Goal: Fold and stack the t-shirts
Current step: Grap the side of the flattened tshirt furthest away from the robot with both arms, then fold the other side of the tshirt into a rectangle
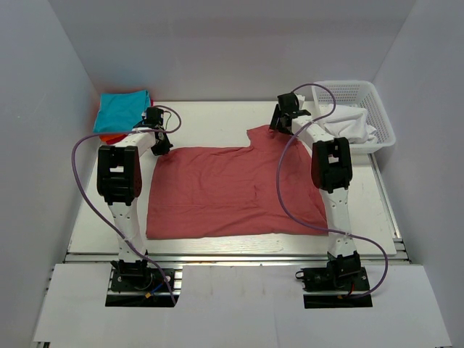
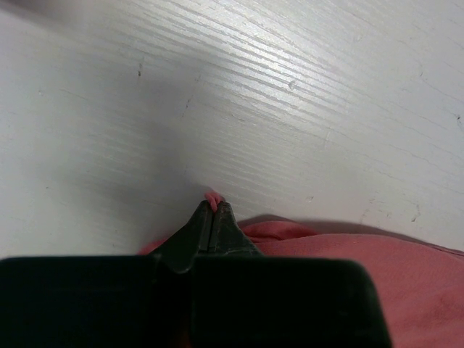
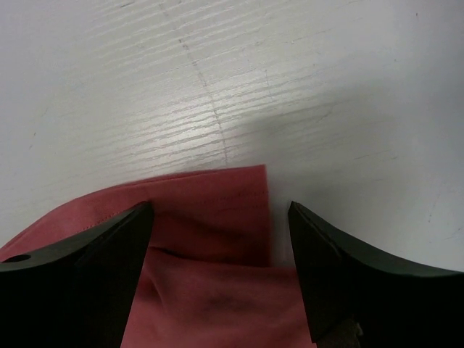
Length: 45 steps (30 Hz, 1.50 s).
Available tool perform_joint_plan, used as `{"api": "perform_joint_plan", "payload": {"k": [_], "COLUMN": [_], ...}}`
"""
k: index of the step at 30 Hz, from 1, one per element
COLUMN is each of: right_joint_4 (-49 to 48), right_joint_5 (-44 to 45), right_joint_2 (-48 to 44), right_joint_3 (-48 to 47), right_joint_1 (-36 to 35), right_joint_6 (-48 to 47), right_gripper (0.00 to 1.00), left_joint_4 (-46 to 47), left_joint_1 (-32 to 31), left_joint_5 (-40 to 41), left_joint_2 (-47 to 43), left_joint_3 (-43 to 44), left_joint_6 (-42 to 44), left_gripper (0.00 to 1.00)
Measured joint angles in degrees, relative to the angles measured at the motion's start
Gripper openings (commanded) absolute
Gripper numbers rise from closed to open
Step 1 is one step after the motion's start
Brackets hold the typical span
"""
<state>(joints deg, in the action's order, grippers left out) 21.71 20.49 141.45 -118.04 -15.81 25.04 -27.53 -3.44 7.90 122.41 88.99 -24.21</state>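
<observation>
A dusty salmon-red t-shirt (image 1: 235,190) lies spread flat on the white table (image 1: 210,123). My left gripper (image 1: 161,145) is at its far left corner, shut on a pinch of the red cloth (image 2: 212,198). My right gripper (image 1: 279,122) is open over the shirt's far right corner; its fingers (image 3: 123,239) straddle the hemmed corner (image 3: 232,210). A folded teal t-shirt (image 1: 123,109) lies on an orange-red one (image 1: 109,136) at the far left.
A white lattice basket (image 1: 359,98) with white cloth (image 1: 351,123) in it stands at the far right. Grey walls close in the table on the left, back and right. Purple cables loop off both arms.
</observation>
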Motion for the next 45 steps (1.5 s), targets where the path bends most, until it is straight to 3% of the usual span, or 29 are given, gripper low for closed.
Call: {"api": "perform_joint_plan", "payload": {"k": [7, 10, 11, 15, 16, 17, 18, 28, 32, 37, 45], "right_joint_4": [1.31, 0.96, 0.83, 0.52, 0.50, 0.52, 0.48, -6.34, -11.21, -19.28, -29.94], "right_joint_5": [-0.17, -0.44, -0.72, -1.60, -1.81, -2.08, -2.56, -4.17, -4.59, -5.55, -6.43], "right_joint_2": [1.88, 2.80, 3.04, 3.34, 3.34, 3.34, 3.34, 1.05, -3.13, -17.27, -39.43], "right_joint_3": [-3.34, -4.70, -5.01, -5.29, -5.29, -5.29, -5.29, 0.26, 7.72, 26.36, 46.31], "right_joint_1": [0.20, 0.33, 0.33, 0.50, 0.55, 0.57, 0.57, 0.31, 0.13, -0.24, -0.48], "right_joint_6": [0.28, -0.09, -0.20, -0.61, -0.76, -0.85, -0.68, -7.15, -11.52, -14.60, -15.23], "right_gripper": [0.77, 0.62, 0.47, 0.26, 0.13, 0.12, 0.00, 0.00, 0.00, 0.00, 0.00], "left_joint_4": [-0.02, -0.02, -0.02, -0.09, -0.09, -0.09, -0.09, -0.81, -0.74, 1.33, 4.17], "left_joint_1": [0.00, 0.00, 0.00, 0.00, 0.00, 0.00, 0.00, 0.00, 0.00, -0.28, -0.44], "left_joint_5": [-0.04, -0.07, -0.07, -0.20, -0.22, -0.22, -0.22, -0.48, -0.92, -1.07, -1.05], "left_joint_2": [0.00, 0.00, 0.00, 0.00, 0.00, 0.00, 0.00, -0.02, -0.59, -6.82, -18.93], "left_joint_3": [0.00, 0.00, 0.00, 0.00, 0.00, 0.00, 0.00, 0.37, -0.04, -6.36, -15.34], "left_joint_6": [0.00, 0.00, 0.00, -0.02, -0.02, 0.00, -0.02, 0.28, 0.83, 1.25, 1.49], "left_gripper": [0.00, 0.00, 0.00, 0.00, 0.00, 0.00, 0.00, 0.00, 0.00, 0.00, 0.00]}}
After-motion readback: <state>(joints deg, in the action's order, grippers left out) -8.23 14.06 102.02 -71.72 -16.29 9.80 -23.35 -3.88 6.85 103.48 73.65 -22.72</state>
